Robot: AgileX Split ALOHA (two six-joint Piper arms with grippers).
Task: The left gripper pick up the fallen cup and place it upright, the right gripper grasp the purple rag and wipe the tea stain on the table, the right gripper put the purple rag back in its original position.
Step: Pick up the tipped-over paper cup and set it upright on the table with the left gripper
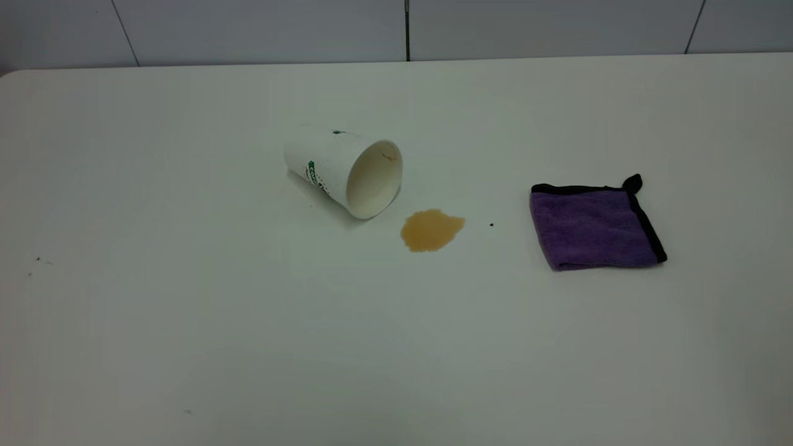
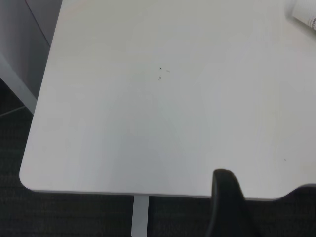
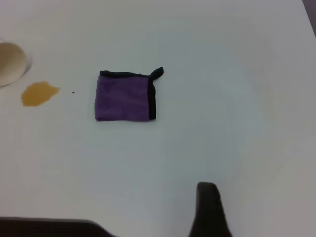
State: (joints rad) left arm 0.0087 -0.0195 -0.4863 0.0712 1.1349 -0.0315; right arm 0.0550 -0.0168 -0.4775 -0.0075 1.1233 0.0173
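Note:
A white paper cup (image 1: 344,170) with green print lies on its side at the table's middle, its mouth turned toward the tea stain (image 1: 430,230), a small brown puddle just beside the rim. To the right of the stain lies the purple rag (image 1: 595,226), folded square with a black border. The right wrist view shows the rag (image 3: 125,97), the stain (image 3: 38,93) and the cup's rim (image 3: 10,61) far from my right gripper (image 3: 207,210). My left gripper (image 2: 224,207) hangs over the table's near edge, and the cup (image 2: 303,12) is far off. Neither arm appears in the exterior view.
The white table (image 1: 186,310) is wide and bare around the three things. A dark speck (image 1: 491,224) lies between stain and rag. A grey panelled wall (image 1: 248,28) runs behind the table. The left wrist view shows the table's rounded corner (image 2: 29,180) and a leg (image 2: 140,217).

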